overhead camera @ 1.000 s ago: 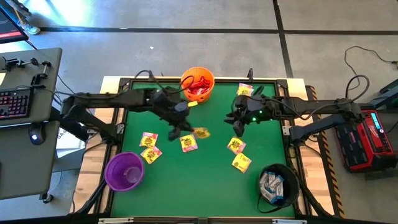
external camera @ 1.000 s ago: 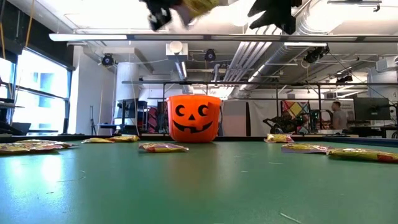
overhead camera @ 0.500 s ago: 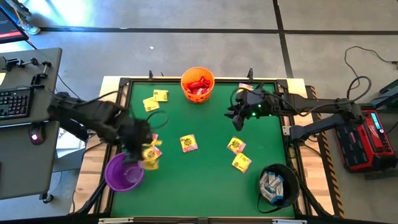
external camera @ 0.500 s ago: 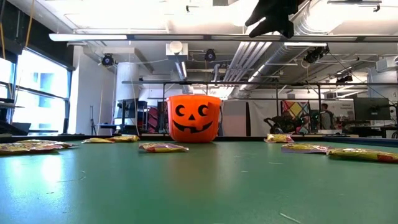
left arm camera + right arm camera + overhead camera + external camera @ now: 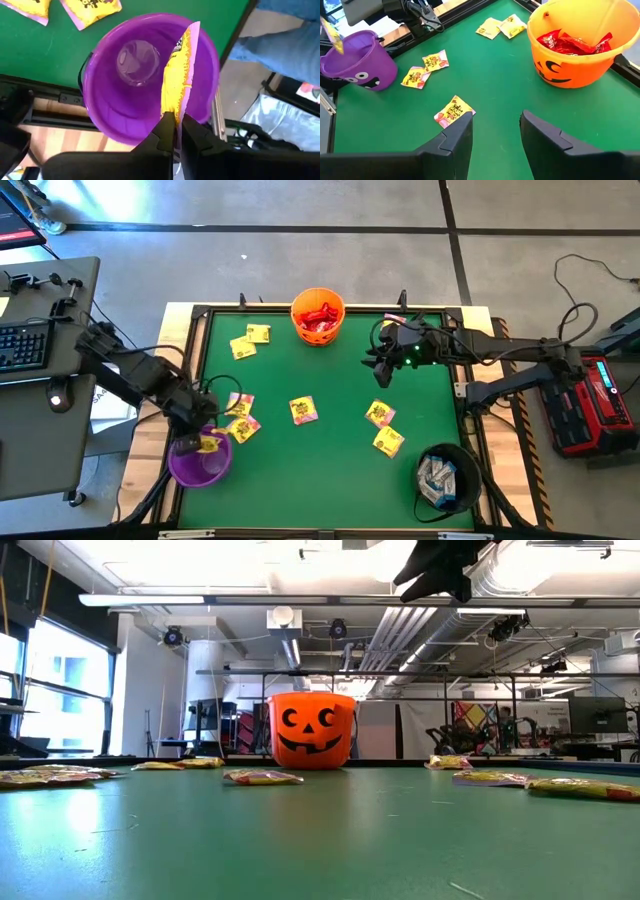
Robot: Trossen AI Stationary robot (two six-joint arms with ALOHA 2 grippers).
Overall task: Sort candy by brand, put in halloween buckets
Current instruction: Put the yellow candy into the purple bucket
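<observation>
Overhead view: the left gripper hangs over the purple bucket at the table's near-left corner, pinched shut on a yellow packet; the right gripper hovers right of the orange bucket with its fingers apart and nothing between them. The left wrist view shows that the purple bucket is empty and that the held packet hangs upright over its mouth. Only the right wrist view shows the face marks on the purple bucket; red packets are piled in the orange one. Of the buckets, the low view sees only the orange one. Counts from overhead: three buckets, the black bucket holding white-blue packets; eight loose yellow packets on the green table, plus the one held.
</observation>
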